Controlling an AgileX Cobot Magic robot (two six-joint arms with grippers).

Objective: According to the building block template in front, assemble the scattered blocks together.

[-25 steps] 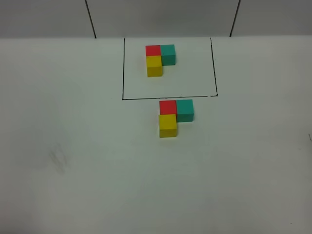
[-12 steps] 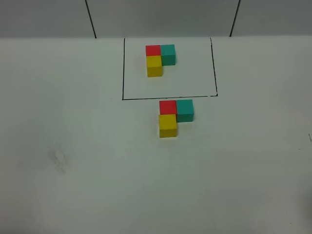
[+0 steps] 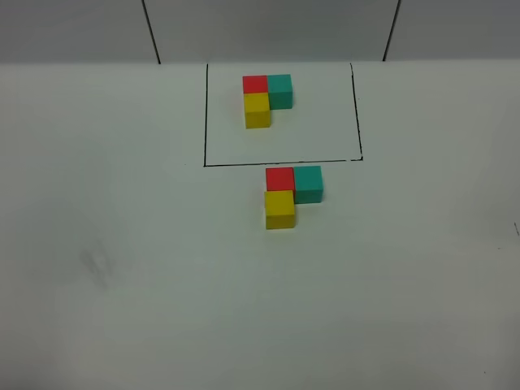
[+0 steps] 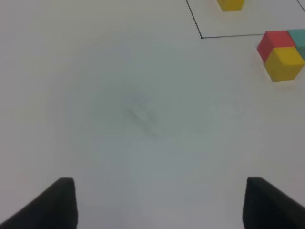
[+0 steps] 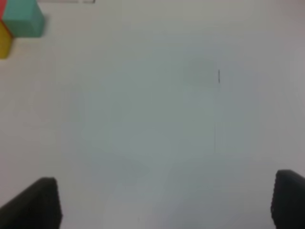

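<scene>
Both end effectors hover well above bare white bench [image 3: 122,309], outside the high camera's view. The left end effector [image 4: 159,202] has its fingers spread wide with nothing between them; the right end effector [image 5: 164,200] is spread the same way, also empty. Farther out lie the scattered blocks [image 3: 288,193] – a red cube with a teal one touching its right side and a yellow one touching its near side, forming an L. Just beyond them, inside the thin black outline [image 3: 205,122], sits the building block template [image 3: 264,97] – the same L of red, teal and yellow
</scene>
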